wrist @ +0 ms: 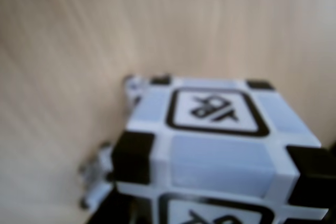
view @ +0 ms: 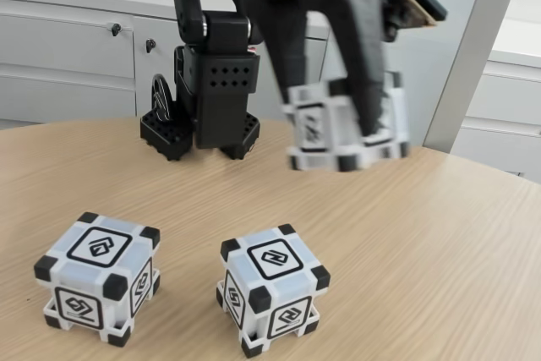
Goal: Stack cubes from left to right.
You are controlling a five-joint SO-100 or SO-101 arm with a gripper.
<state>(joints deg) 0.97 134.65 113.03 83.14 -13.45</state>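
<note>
1. the pincer (view: 355, 128) was clamped on a cube (view: 325, 128), holding it in the air above the table (view: 439, 234); the picture there was blurred.
2. in the wrist view the held cube (wrist: 215, 145) sat close under the camera, with bare wood beyond it.
3. in the fixed view 2 more cubes rested on the table nearer the camera: a middle cube (view: 272, 287) and a left cube (view: 100, 276), well apart from each other.
4. the middle cube lay below and slightly left of the held one, so it was likely the nearer landing spot; the coming move would turn on lining the carried cube squarely over its top.
5. the base (view: 203, 120) stood behind.
</note>
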